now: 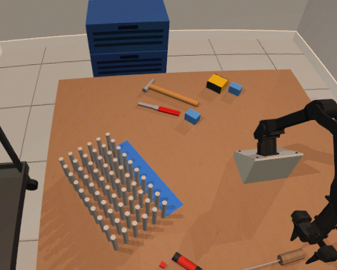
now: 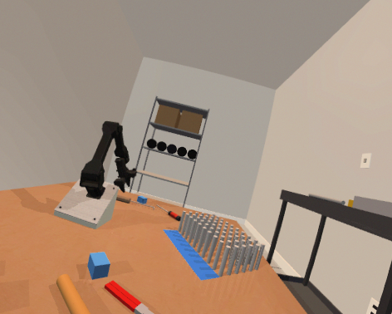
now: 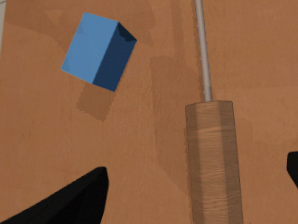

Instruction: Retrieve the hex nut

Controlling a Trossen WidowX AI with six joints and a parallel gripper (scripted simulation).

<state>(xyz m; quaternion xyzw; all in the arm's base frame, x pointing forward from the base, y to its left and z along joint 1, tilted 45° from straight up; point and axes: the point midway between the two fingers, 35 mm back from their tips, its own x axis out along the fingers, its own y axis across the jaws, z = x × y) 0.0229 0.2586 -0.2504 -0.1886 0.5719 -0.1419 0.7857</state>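
The standing grey spacers (image 1: pixel 110 186) (image 2: pixel 219 241) fill the table's left front. The blue taped strip (image 1: pixel 159 182) (image 2: pixel 186 249) lies along their side. The nut is hidden among them; I cannot see it. A rod tool with a wooden handle (image 1: pixel 291 256) (image 2: pixel 124 199) (image 3: pixel 212 160) lies at the table's near right edge, its thin metal rod (image 1: pixel 260 266) (image 3: pixel 202 50) pointing left. My gripper (image 1: pixel 305 248) (image 2: pixel 124 176) (image 3: pixel 196 168) is open and empty, low over the handle, one finger on each side of it.
A blue cube (image 3: pixel 97 52) (image 2: pixel 142 199) lies beside the rod. A red-handled screwdriver (image 1: pixel 185 262) (image 2: pixel 173 214) and a small red cube (image 1: pixel 162 264) lie near the front edge. A hammer (image 1: pixel 170 93), a red file (image 1: pixel 160 108), blue cubes (image 1: pixel 192 116) and a yellow block (image 1: pixel 217 83) lie at the back.
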